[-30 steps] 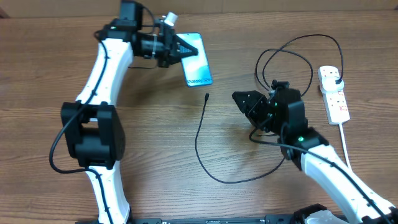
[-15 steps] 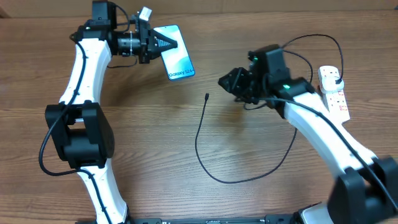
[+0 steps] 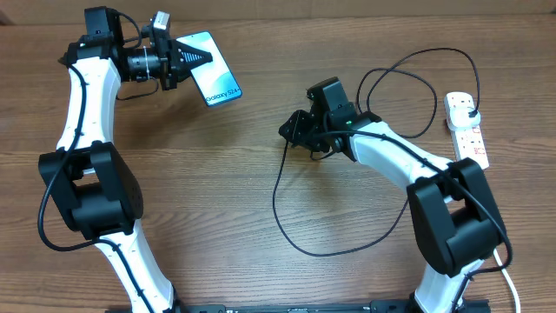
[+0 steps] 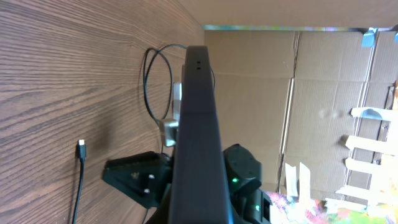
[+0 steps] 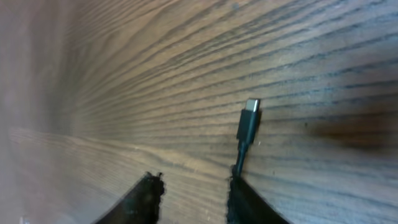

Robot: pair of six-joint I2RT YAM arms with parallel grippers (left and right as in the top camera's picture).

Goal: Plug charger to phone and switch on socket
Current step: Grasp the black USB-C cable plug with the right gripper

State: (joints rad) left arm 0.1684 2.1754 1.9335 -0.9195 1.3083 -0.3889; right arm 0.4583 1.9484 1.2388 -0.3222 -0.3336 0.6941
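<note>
1. The charger (image 3: pixel 274 196) lies looped on the wooden table (image 3: pixel 217 217). Its connector tip (image 5: pixel 250 121) sits just ahead of the right gripper (image 5: pixel 193 190), fingers spread.
2. The grip looks best closed low on the connector's body, leaving the metal end free for the phone (image 3: pixel 215 80), pinched from one long side by the left gripper (image 3: pixel 198 58).
3. Count: one charger, one phone, one socket (image 3: pixel 467 132), two grippers.

Brown wood-grain table (image 3: pixel 217 174) fills the overhead view, grain running left to right. Light is even and soft, with faint shadows on the wood. A paler strip (image 3: pixel 391 7) runs along the far edge. The left wrist view shows a tan cardboard wall (image 4: pixel 261 93) beyond the table, with vertical seams. Blue tape (image 4: pixel 368 36) sits at its top right. White slatted rack (image 4: pixel 373 149) stands at right. Colourful patterned patch (image 4: pixel 292 202) low down, unclear what.
</note>
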